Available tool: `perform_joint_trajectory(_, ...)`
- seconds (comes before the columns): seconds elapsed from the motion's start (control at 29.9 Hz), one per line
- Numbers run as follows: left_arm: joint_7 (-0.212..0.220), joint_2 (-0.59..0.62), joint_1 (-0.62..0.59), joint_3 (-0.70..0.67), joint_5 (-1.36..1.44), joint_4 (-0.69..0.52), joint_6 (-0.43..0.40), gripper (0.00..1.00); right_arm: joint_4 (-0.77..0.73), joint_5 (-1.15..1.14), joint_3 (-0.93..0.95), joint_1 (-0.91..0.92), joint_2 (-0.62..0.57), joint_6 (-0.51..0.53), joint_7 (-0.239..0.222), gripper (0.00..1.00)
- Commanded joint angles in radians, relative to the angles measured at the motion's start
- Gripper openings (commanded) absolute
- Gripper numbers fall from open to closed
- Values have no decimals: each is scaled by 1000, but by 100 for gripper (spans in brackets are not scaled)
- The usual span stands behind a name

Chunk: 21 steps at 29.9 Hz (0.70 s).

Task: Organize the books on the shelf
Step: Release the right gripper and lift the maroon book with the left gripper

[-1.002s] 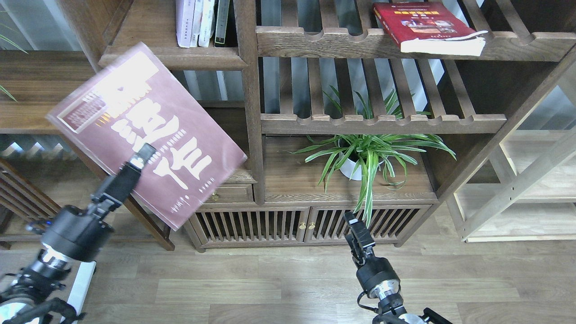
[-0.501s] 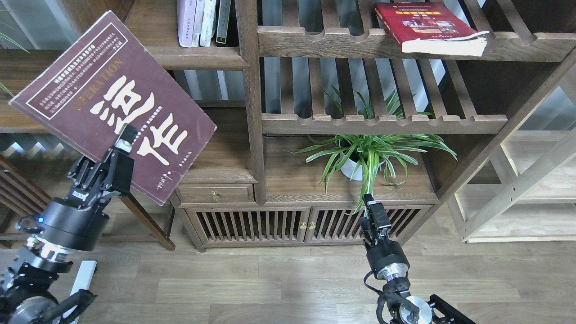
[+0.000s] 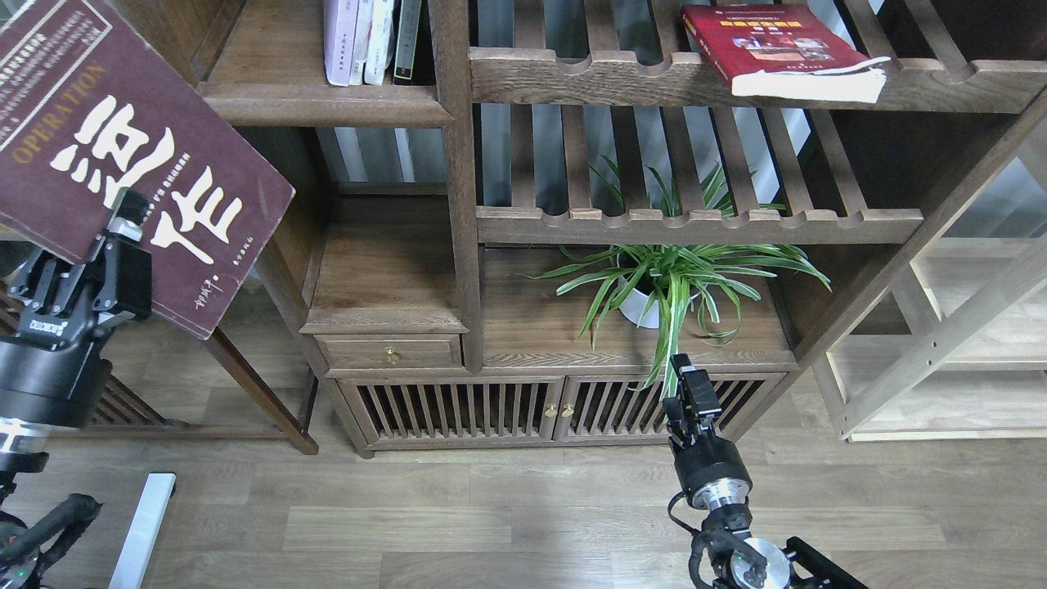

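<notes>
My left gripper is shut on the lower edge of the dark maroon book with big white Chinese characters, held tilted at the far left, in front of the bookcase's left side. The shelf, a dark brown compartment with a flat board, is at top centre-left; a pale lavender-white book stands upright in it beside other spines. The thick red book lies flat on the slatted rack at top right. My right gripper hangs low in front of the cabinet doors, holding nothing; its fingers look close together.
A potted spider plant stands on the cabinet top, just above my right gripper. Two slatted racks fill the middle. A small drawer and slatted cabinet doors sit below. A pale wooden frame stands at right.
My left gripper has carried the maroon book up and to the left, away from the bookcase front. My right gripper has drifted right and slightly up.
</notes>
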Motion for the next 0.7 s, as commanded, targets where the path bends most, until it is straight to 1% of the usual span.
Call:
perform_joint_trajectory(0.0, 31, 0, -10, -11, -10, 0, 0, 3, 0, 0, 0, 2, 0, 0, -1, 99)
perform_joint_trajectory(0.2, 45, 0, -22, -28, -11, 0, 0, 3, 0, 0, 4, 2, 0, 0, 1, 99)
perform_joint_trajectory(0.37, 77, 0, -79, -33, -11, 1, 0, 3, 0, 0, 3, 2, 0, 0, 0, 99)
perform_joint_trajectory(0.6, 187, 0, -186, -79, -13, 7, 13, 3, -1, 0, 4, 2, 0, 0, 1, 99)
perform_joint_trajectory(0.67, 209, 0, -212, -93, -13, 12, 13, 3, 0, 0, 3, 2, 0, 0, 1, 99)
